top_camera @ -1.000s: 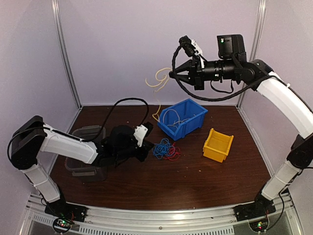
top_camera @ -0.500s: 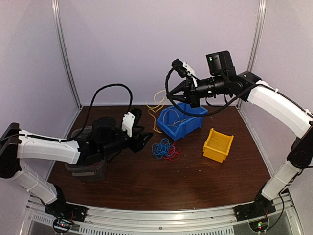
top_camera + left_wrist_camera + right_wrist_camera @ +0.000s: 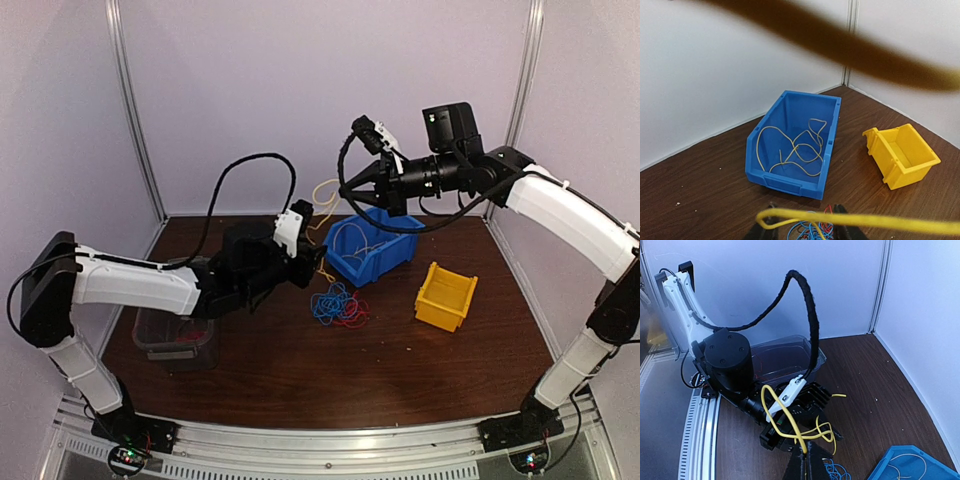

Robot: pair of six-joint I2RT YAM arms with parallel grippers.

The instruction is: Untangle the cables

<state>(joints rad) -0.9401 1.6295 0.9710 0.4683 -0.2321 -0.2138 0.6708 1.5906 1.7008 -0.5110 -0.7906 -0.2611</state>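
Cable (image 3: pixel 792 427) in R gripper (image 3: pixel 807 460): wrist-cam clearest

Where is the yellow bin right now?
Top view: the yellow bin sits right of centre on the table, just right of the blue bin.

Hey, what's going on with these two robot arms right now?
It's a cable-untangling job. The right pincer, raised near the blue bin, is shut on a yellow cable that hangs down. The left pincer is open beside that strand. A blue and red tangle lies on the table, and one pale cable lies in the bin.
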